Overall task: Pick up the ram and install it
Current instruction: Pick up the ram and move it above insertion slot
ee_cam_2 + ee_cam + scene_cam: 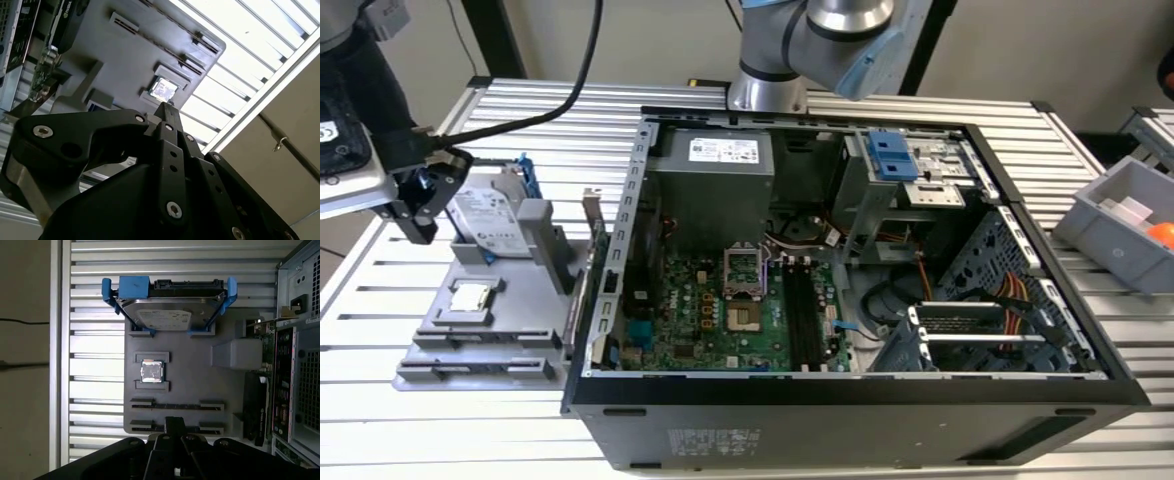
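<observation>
At nine o'clock in the exterior view the black robot hand point(416, 215) is cut off by the picture's edge. At three o'clock a grey plastic bin point(1121, 225) is cropped too. In the first wrist view the hand hides part of one slot in the grey slotted holder point(190, 375), and whether the thin dark ram lies there cannot be told.

Table point(90, 290): ribbed bare metal, satin sheen.
Holder tray point(190, 375): matt grey plastic, smooth.
Hard drive point(165, 315): glossy metal lid, framed in blue plastic.
Processor point(152, 371): polished silver metal.
Gripper point(174, 422): matt black, studded with bright screws.
</observation>
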